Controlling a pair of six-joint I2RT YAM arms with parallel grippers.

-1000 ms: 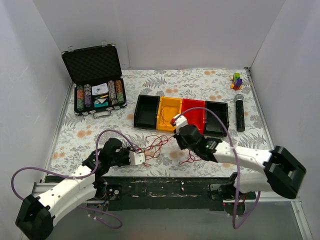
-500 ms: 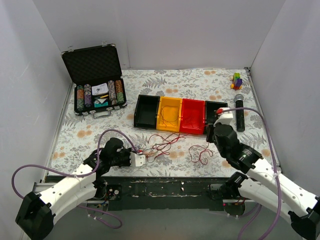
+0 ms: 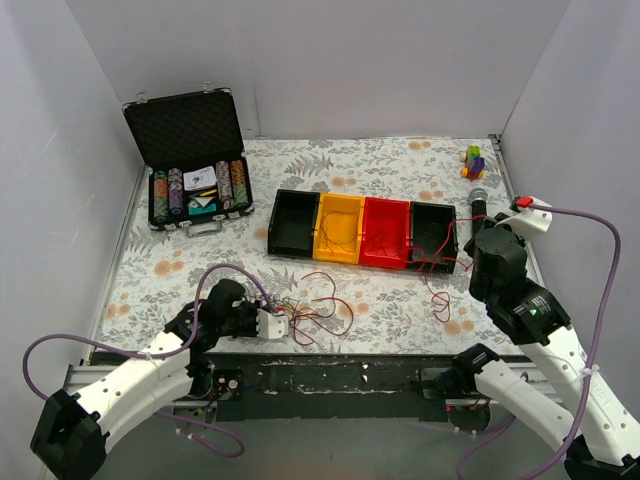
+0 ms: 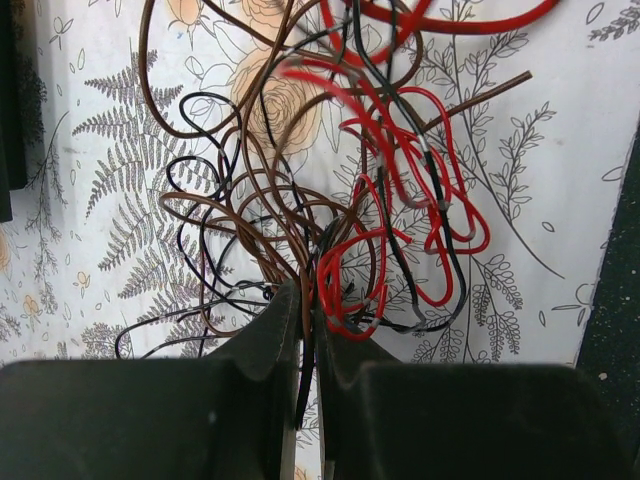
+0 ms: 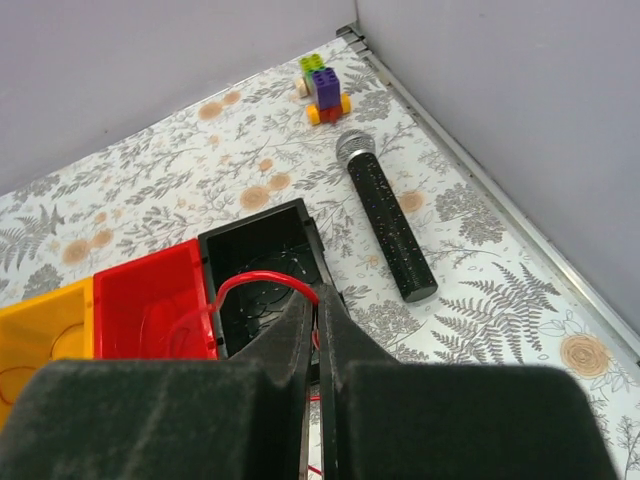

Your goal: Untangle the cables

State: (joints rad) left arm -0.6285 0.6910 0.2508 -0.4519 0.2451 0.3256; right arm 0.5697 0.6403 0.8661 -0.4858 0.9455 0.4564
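Note:
The cables are a tangle of thin red, brown and black wires on the floral table near its front edge. My left gripper is shut on the tangle's near end. In the left wrist view, brown, black and red strands fan out from the shut left gripper. My right gripper hangs right of the right-hand black bin, by the microphone, shut on one red cable that trails down to the table. In the right wrist view this red cable arcs from the right gripper across the black bin.
A row of bins stands mid-table: black, yellow, red, black. A microphone lies right of them, with a toy-brick figure behind it. An open chip case sits at the back left. White walls enclose the table.
My right gripper swung from the table's middle past the right-hand black bin to the microphone, drawing the red cable out of the tangle. The left gripper kept its hold, shifting only slightly.

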